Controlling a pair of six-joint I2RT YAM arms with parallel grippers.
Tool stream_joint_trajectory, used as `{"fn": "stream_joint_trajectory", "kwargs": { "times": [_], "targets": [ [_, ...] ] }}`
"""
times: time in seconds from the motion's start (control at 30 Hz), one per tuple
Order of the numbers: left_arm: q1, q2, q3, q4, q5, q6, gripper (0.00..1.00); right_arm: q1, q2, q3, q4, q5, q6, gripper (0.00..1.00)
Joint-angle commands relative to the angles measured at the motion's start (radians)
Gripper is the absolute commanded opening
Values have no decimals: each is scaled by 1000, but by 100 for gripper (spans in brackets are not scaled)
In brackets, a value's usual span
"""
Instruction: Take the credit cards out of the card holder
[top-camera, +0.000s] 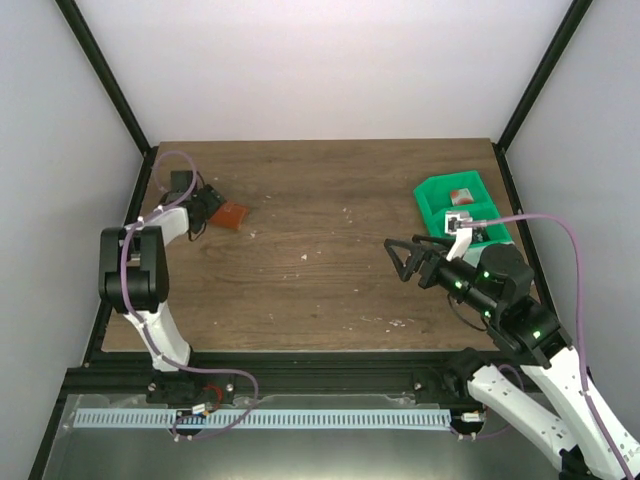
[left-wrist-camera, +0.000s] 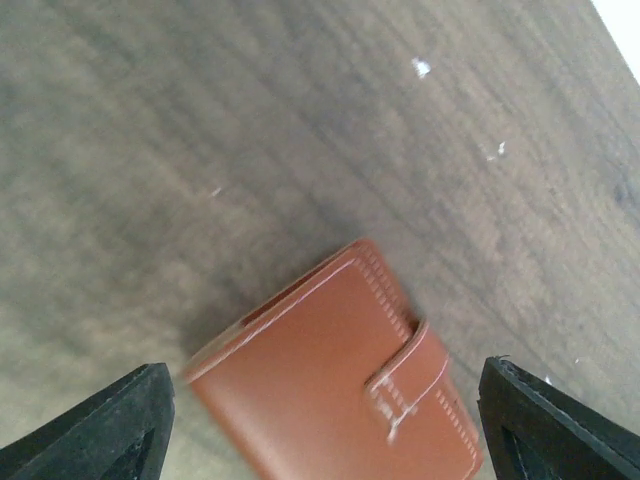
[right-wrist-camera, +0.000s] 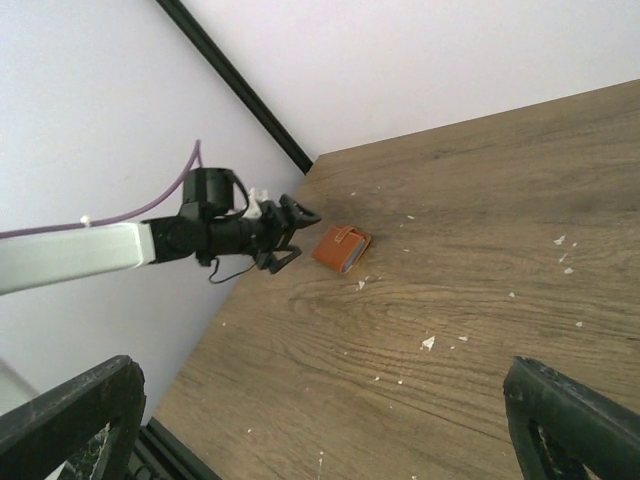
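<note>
From what I see, the task has hardly begun. The card holder lies folded shut on the counter, and none of the credit cards shows outside it near the holder. A small reddish-and-white patch lies inside the green bin, over at 2 o'clock on the counter. I cannot tell whether that is a card or something else. As I judge it, opening the holder and drawing the cards out are both left to do.

The holder sits at about 10 o'clock on the counter, close to the far left corner. My left claw is just beside it on its 9 o'clock side. In the left wrist view the claw is spread wide, a finger low on each side of the holder, and grips nothing. My right claw hangs above the counter at roughly 3 o'clock, well apart from the holder. It is also wide and empty and points toward the holder.

The holder is flat, reddish-brown leather with pale stitching along its edges. A narrow strap wraps over one edge as a clasp. It looks closed, so no inner face or card is exposed.
</note>
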Motion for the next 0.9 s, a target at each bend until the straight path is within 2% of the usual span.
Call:
{"fn": "stream_joint_trajectory", "kwargs": {
  "times": [0.0, 0.13, 0.23, 0.43, 0.6, 0.87],
  "targets": [
    [2, 68, 60, 92, 37, 70, 82, -6, -20, 24, -7, -68, -45, 100],
    [2, 154, 146, 39, 122, 128, 76, -6, -27, 19, -10, -61, -53, 100],
    [1, 192, 158, 24, 193, 149, 69, -7, -28, 16, -7, -54, -57, 99],
    [-31, 230, 158, 15, 285, 188, 65, -5, -17, 6, 6, -57, -81, 100],
    [-105, 254, 171, -32, 384, 235, 63, -7, -26, -33, 9, -70, -62, 100],
    [-205, 119, -43, 96, 441, 169, 59, -6, -24, -62, 37, -124, -55, 100]
  ]
}}
